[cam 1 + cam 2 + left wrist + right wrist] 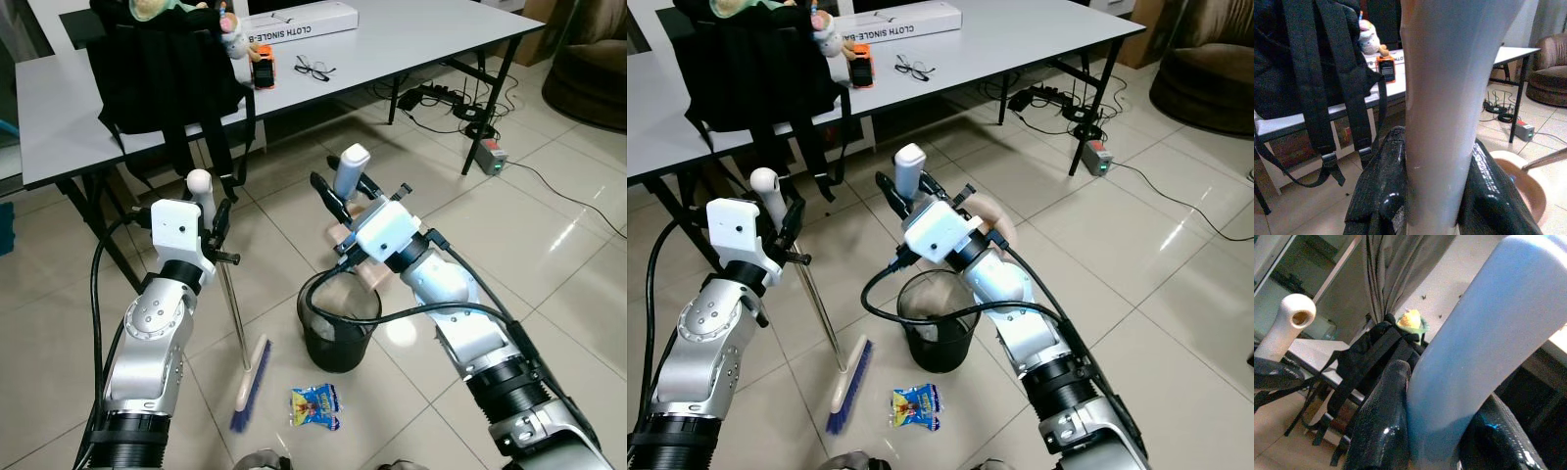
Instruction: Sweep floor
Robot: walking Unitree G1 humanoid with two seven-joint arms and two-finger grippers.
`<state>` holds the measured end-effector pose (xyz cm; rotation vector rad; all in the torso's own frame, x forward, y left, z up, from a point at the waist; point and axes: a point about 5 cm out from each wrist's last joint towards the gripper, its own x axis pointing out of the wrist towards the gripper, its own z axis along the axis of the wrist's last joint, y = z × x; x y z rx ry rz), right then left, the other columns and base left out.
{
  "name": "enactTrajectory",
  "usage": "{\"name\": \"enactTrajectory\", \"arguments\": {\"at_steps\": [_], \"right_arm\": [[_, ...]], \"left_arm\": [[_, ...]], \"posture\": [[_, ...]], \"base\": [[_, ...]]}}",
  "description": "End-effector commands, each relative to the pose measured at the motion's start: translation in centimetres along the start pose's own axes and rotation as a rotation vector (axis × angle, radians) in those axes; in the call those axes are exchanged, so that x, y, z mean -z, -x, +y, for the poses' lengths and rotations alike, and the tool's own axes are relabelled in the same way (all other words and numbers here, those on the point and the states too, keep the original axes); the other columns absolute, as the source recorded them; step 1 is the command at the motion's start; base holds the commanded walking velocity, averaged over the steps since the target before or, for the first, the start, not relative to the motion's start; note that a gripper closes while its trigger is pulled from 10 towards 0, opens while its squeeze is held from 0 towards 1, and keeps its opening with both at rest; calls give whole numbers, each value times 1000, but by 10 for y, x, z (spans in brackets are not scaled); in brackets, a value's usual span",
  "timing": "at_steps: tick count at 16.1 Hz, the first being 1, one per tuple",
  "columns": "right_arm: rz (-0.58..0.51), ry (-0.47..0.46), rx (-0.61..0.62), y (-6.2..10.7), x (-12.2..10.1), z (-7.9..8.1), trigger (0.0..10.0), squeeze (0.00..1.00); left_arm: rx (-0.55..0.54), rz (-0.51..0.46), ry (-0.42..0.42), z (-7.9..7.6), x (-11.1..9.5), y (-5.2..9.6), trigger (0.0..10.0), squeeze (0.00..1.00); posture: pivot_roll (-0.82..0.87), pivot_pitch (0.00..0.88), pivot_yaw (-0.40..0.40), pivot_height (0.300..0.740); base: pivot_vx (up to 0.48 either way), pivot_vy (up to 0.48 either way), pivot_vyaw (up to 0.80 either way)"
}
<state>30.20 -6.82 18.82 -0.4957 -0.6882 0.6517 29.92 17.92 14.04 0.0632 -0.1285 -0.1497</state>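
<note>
Left jaws [217, 217]: closed around the pale handle of my broom [235, 313], just under its rounded knob. I hold it high so the shaft hangs down to the floor.
Broom head: blue bristles rest on the tiled floor [549, 245], near me and left of centre, just left of the wrapper.
Right jaws [338, 196]: closed on the pale blue handle of a dustpan [367, 264] — its peach pan sits just beyond the bin, probably so I can tip sweepings in.
Bin [338, 323]: small, black and open-topped, standing on the floor between my arms.
Wrapper [315, 405]: a blue and yellow snack packet lying flat near me, beside the bristles; its print is too small to read.
Tabletop [411, 39]: grey, on the far side, carrying a black backpack [167, 69], glasses [313, 69] and a long white box [299, 22].
Writing: the box reads "CLOTH SINGLE-B", upside down from here — the rest is hidden.
</note>
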Motion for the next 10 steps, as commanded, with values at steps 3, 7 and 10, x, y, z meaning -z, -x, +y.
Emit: {"name": "enactTrajectory", "arguments": {"at_steps": [3,7,10], "right_arm": [[-111,27,122,-11,-22,-28,10000,0],[17,146,497,12,-19,-102,10000,0],[192,230,735,61,-6,-146,10000,0]], "left_arm": [[17,-26,-11,-2,-5,-3,10000,0],[-14,-11,-21,4,-3,-3,10000,0],[-23,-12,-24,7,-3,-4,10000,0]], "posture": [[-9,36,65,740],[-15,40,65,740],[-18,45,70,740]], "base": [[0,0,0],[0,0,0],[0,0,0]]}}
